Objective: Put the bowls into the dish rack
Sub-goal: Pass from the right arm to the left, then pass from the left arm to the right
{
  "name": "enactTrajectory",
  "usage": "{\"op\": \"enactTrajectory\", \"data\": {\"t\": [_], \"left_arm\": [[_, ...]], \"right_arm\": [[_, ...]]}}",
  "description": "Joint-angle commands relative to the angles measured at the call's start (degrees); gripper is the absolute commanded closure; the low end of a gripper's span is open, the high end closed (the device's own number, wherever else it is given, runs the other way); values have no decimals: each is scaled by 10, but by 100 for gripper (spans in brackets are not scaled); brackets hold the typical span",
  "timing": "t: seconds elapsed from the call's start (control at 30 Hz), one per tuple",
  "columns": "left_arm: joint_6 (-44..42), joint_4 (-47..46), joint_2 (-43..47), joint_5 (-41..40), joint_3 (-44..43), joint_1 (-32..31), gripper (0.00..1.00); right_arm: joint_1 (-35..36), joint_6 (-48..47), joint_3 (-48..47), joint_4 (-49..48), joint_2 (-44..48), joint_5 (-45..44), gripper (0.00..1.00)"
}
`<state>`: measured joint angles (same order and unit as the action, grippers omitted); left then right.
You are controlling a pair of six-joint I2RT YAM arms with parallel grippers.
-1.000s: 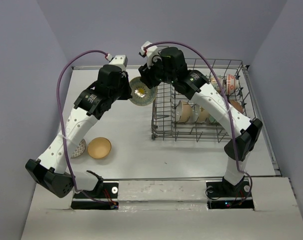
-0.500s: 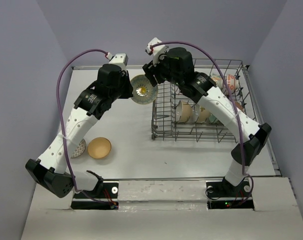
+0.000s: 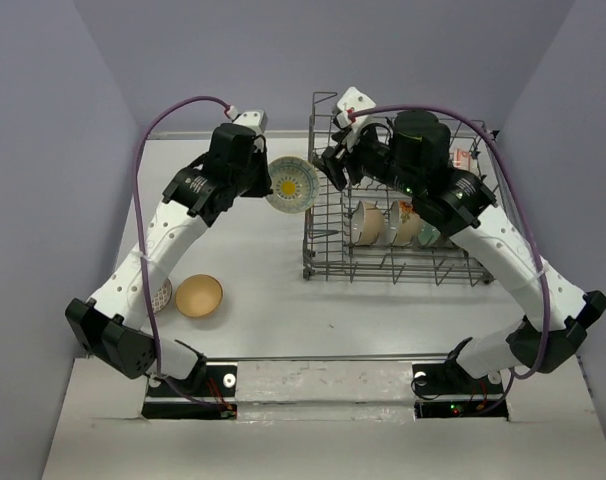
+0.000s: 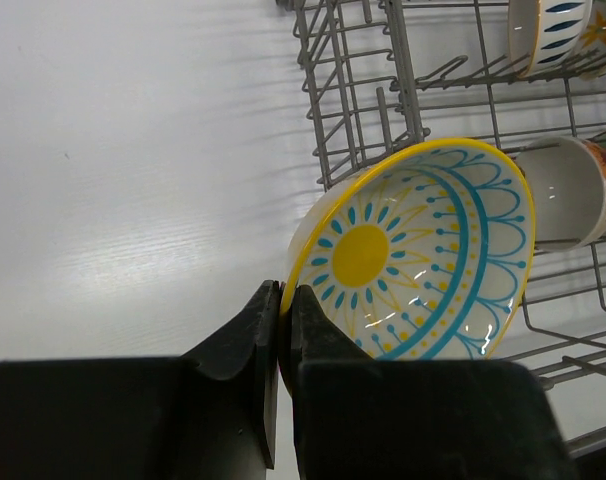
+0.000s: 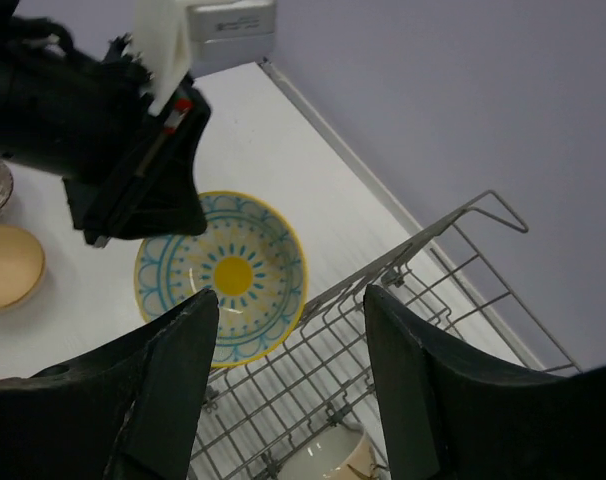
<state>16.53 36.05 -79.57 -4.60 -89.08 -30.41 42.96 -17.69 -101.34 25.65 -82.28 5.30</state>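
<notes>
My left claw [image 4: 286, 296] gripped the yellow-centred bowl [image 4: 413, 250] by its rim. The bowl stood tilted on edge, just outside the dish rack [image 4: 355, 90], which lay to its right. My right claw [image 5: 286, 300] hung spread and empty above the rack's left wall.

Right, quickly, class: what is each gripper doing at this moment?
Left gripper: closed on the yellow-centred bowl, at its rim.
Right gripper: open, holding nothing.

Near-left bay of dish rack [image 3: 328, 262] prob. free, mid row blocked by upright bowls [image 3: 383, 222]; left-wall approach taken by yellow-rimmed bowl [image 3: 291, 184] in left gripper [image 4: 283, 300], right gripper [image 3: 338, 165] spread above far-left corner.
</notes>
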Motion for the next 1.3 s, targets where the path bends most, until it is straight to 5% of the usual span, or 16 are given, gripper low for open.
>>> {"op": "enactTrajectory", "data": {"t": [0.0,0.43,0.9,1.13,1.27], "left_arm": [[2,-17,1,10,-62,-3,100],[-2,16,-26,12,-123,-3,100],[-5,37,-32,24,-159,-4,100],[-6,43,-28,26,-161,-3,100],[-5,45,-25,27,-162,-4,100]], "right_arm": [[12,-9,43,13,10,39,35],[99,-34,37,27,-56,2,41],[147,-84,26,-23,-101,-229,49],[152,-110,11,-35,-129,-275,50],[158,-121,16,-58,-133,-305,62]]}}
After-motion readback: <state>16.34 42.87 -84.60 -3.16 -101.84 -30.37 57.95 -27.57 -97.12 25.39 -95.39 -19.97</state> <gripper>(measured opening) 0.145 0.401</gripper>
